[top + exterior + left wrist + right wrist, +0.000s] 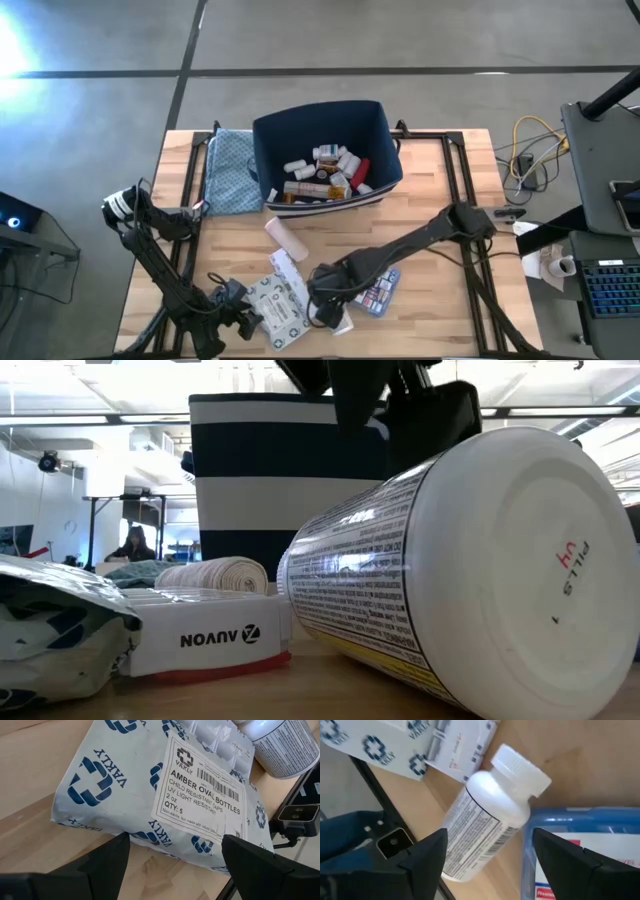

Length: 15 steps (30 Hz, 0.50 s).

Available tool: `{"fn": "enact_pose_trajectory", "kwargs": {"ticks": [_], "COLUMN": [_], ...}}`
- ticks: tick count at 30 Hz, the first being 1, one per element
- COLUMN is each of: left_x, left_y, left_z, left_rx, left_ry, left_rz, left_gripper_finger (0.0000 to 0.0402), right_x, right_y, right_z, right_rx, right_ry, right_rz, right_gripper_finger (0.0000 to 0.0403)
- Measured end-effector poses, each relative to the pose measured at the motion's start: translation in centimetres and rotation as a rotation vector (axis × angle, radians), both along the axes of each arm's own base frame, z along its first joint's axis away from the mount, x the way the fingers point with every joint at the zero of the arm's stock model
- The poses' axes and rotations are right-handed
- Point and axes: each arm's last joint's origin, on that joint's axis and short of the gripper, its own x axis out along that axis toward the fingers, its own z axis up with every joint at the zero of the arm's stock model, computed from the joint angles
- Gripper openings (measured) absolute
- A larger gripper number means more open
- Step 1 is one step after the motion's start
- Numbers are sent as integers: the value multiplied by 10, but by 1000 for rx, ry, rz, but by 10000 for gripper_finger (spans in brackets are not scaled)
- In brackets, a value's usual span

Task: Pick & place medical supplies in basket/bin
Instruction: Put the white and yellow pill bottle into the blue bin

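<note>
The navy bin [325,125] stands at the table's far middle and holds several supplies [325,170]. On the near part of the table lie a grey-white printed packet [278,312], a white box [287,268], a bandage roll [284,236], a blue first-aid box [380,290] and a white pill bottle [485,827] on its side. My left gripper [175,865] is open just short of the packet's [165,785] near-left edge. My right gripper [490,865] is open above the bottle [460,570], one finger on either side of it, not touching.
A blue patterned cloth [230,170] lies left of the bin. The first-aid box [585,850] sits close beside the bottle, and the white box [210,630] and roll [215,575] lie just beyond. A laptop and cables are off the table's right edge.
</note>
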Motion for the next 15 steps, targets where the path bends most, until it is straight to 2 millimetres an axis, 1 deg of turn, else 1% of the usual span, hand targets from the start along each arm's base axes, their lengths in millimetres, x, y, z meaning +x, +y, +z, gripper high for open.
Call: {"fn": "enact_pose_trajectory", "kwargs": {"ticks": [4,10,15], "left_x": [0,0,0], "left_y": [0,0,0], "left_z": [0,0,0], "left_rx": [1,9,26], "left_ry": [0,-1,0], "left_rz": [-1,-15,-33], "left_gripper_finger": [295,295,295], "right_x": [5,12,13], "right_y": [3,8,10], "right_z": [-10,-15,-21], "right_rx": [21,55,54], "right_ry": [33,38,56], "right_rz": [7,-5,-25], "right_gripper_finger": [304,336,358]}}
